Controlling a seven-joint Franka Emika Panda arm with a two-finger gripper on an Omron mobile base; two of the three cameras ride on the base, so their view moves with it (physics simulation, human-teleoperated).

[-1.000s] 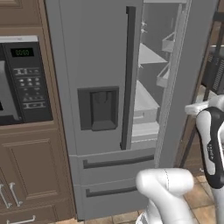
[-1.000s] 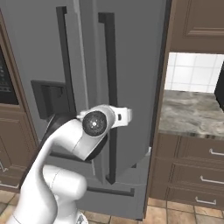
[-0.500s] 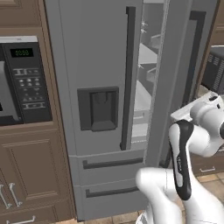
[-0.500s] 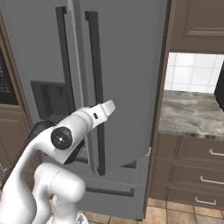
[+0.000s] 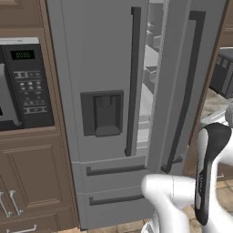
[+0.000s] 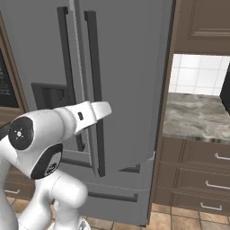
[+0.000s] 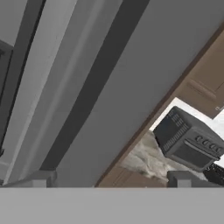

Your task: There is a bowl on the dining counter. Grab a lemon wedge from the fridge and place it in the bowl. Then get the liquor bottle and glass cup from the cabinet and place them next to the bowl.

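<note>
The grey steel fridge [image 5: 104, 54] fills the middle of both base views. Its left door with the dark dispenser recess [image 5: 102, 113] is closed. Its right door [image 5: 195, 68] stands ajar by a narrow gap, through which white inner shelves [image 5: 148, 86] show. My gripper [image 7: 113, 181] is open, its fingertips [image 7: 41, 178] wide apart with nothing between them. It faces the right door's dark bar handle [image 7: 92, 92] without touching it. My forearm [image 6: 85, 117] reaches across the fridge front [image 6: 126, 67]. The lemon wedge, bowl, dining counter, liquor bottle, glass cup and cabinet are out of view.
A built-in microwave [image 5: 27, 82] sits left of the fridge above brown cupboard doors [image 5: 32, 182]. To the right lies a marbled worktop [image 6: 197, 117] over brown drawers [image 6: 197, 179], with a dark toaster oven [image 7: 188, 140] on it.
The fridge's right door has swung from wide open to nearly closed. My gripper has opened fully and my arm has drawn back and lower.
</note>
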